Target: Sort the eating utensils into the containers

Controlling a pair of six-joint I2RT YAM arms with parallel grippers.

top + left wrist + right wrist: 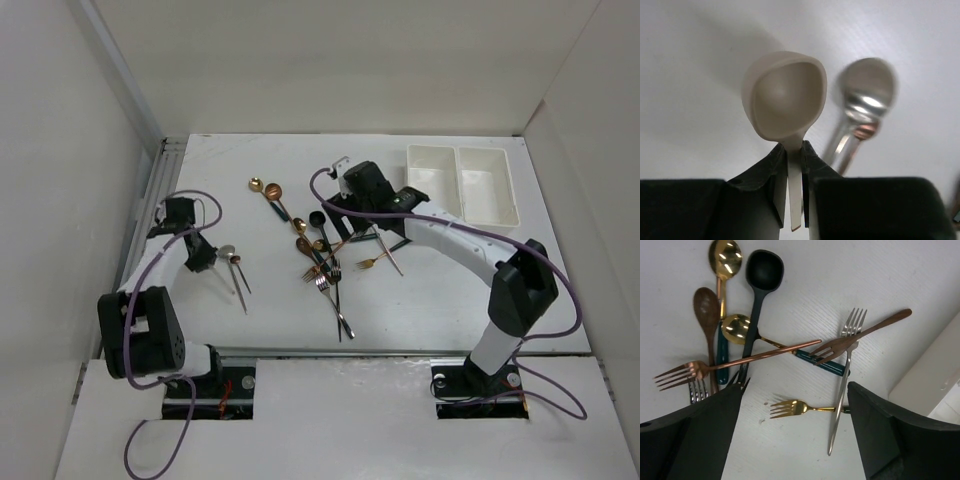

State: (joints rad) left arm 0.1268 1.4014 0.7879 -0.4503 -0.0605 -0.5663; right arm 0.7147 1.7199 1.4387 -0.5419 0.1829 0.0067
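My left gripper (794, 147) is shut on the handle of a pale cream spoon (785, 97), whose bowl sticks out ahead of the fingers just above the table. A silver spoon (869, 90) lies beside it on top of a copper utensil; this pair also shows in the top view (238, 275) next to the left gripper (205, 255). My right gripper (795, 440) is open and empty over the utensil pile (322, 255), with a small gold fork (790, 407) lying between its fingers. A silver fork (846, 375) crosses the gold fork's handle. The white containers (462, 185) stand at the back right.
In the pile lie a long copper fork (740, 359), a dark copper fork (865, 332), a black spoon (762, 275), a gold spoon (725, 255) and a brown spoon (705, 305). A gold spoon and a copper spoon lie apart at the back. A bin's corner (930, 380) is close on the right.
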